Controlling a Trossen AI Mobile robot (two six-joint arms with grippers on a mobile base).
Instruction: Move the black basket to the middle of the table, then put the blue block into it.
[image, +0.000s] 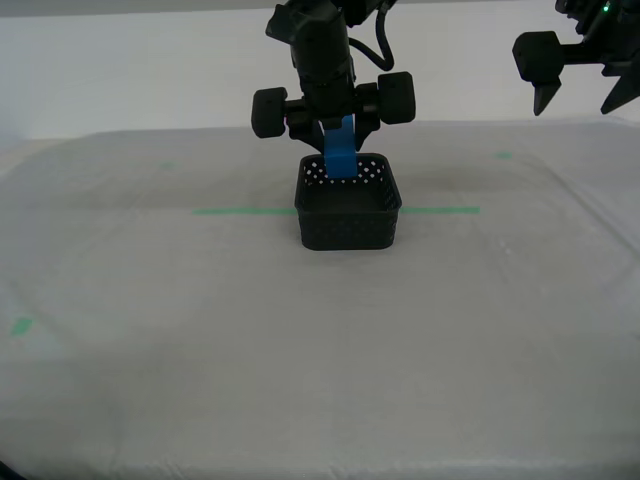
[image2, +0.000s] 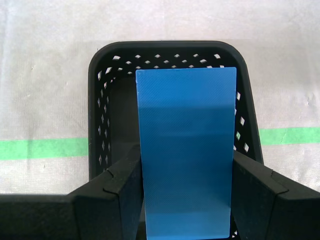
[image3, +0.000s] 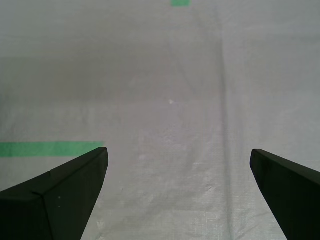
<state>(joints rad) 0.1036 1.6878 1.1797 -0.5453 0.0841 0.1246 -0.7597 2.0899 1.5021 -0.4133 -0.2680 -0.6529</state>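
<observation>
A whitish-grey sheeted counter fills your view. The black basket sits mid-counter on the green tape line. Your second pincer grips the blue block upright above the basket. Your first pincer hangs wide apart, holding nothing, at the exterior view's upper right.

A plain white wall runs behind the scene in the exterior view, bare and evenly lit by soft, diffuse light, with faint shadow where it meets the surface below; no windows or floor show
</observation>
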